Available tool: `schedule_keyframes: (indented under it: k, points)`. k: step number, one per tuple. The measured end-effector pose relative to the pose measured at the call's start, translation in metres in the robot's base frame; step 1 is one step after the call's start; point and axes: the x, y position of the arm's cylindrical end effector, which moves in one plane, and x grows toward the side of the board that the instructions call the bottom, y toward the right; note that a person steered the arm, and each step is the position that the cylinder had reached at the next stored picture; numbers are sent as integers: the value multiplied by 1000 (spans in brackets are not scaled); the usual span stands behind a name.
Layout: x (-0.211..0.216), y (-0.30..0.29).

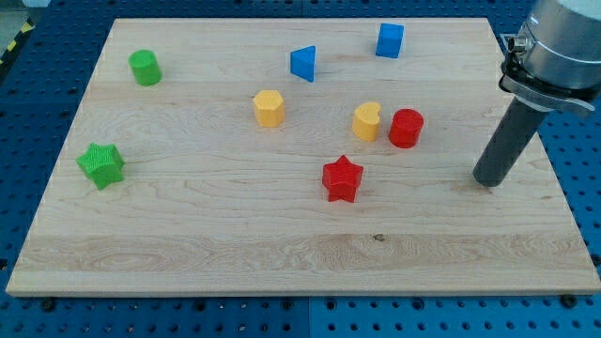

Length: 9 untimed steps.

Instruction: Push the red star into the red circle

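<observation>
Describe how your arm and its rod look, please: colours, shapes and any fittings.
My arm ends in a light grey, rounded housing at the view's top right. Below it sits a metal clamp ring with a small bolt tab on its left. From there a straight dark grey cylindrical rod runs down to my tip. No cables or markings show.

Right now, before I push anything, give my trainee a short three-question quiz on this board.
1. True or false: my tip touches the red star-shaped block.
2. Which block stands closest beside the red round cylinder block? A) blue cube-like block B) yellow heart-shaped block C) green star-shaped block
3. Fill in: from the red star, the red cylinder lies toward the view's top and ____.

Key
1. False: the tip stands apart, toward the view's right of the star, on the wooden board.
2. B
3. right
</observation>
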Motion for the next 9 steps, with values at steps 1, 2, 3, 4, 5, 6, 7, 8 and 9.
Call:
schedule_keyframes:
  k: [1, 2, 3, 4, 5, 6, 7, 8, 9]
  points:
    - [21, -15]
    - [29, -39]
    - [29, -52]
    - [36, -60]
    - [43, -73]
    - [44, -73]
    - [59, -92]
    - [61, -118]
    - [61, -139]
